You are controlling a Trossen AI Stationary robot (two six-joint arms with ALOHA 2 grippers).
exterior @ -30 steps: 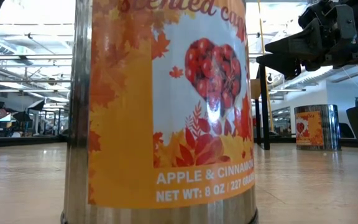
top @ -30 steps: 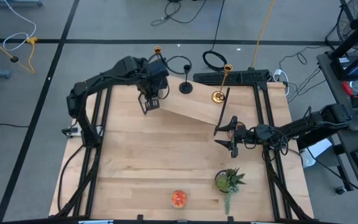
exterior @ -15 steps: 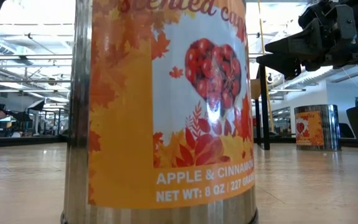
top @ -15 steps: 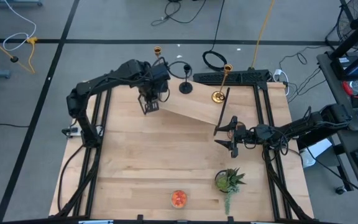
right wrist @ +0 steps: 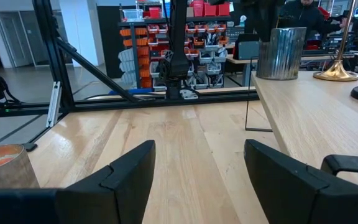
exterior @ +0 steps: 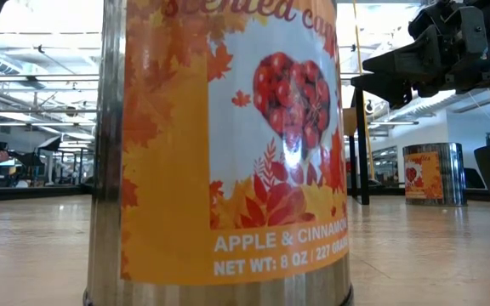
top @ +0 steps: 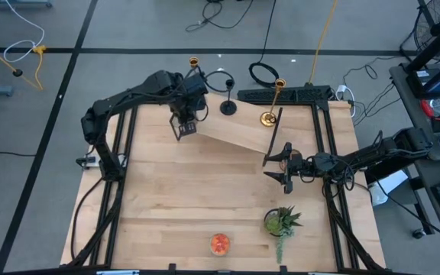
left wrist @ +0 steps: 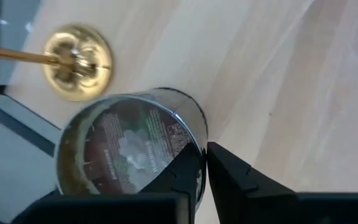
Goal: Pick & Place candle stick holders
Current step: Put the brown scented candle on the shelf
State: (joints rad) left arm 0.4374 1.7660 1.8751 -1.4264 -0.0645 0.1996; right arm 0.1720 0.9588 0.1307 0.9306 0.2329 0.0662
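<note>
My left gripper [top: 182,126] is at the table's far left, shut on a grey metal candle cup [left wrist: 129,149], which also shows in the right wrist view [right wrist: 281,53]. One gold candlestick's round base [left wrist: 78,62] stands right beside the cup. The second gold candlestick [top: 270,107] and the short black holder [top: 228,107] stand at the far edge. The orange-red cup [top: 219,243] stands near the front edge and fills the low view [exterior: 228,144]. My right gripper [top: 276,169] is open and empty at mid right. My left gripper holds the grey cup by its rim [left wrist: 202,144], on the side away from the gold base. One finger [left wrist: 182,171] is inside the cup and one [left wrist: 235,177] is outside, coming from above and pointing down. The cup is upright, its bottom at the level of the raised wooden shelf.
A green potted plant [top: 281,221] stands at the front right, close to my right arm. A thin black rod [top: 273,137] stands just beyond my right gripper. Bare wood lies in the table's middle and front left.
</note>
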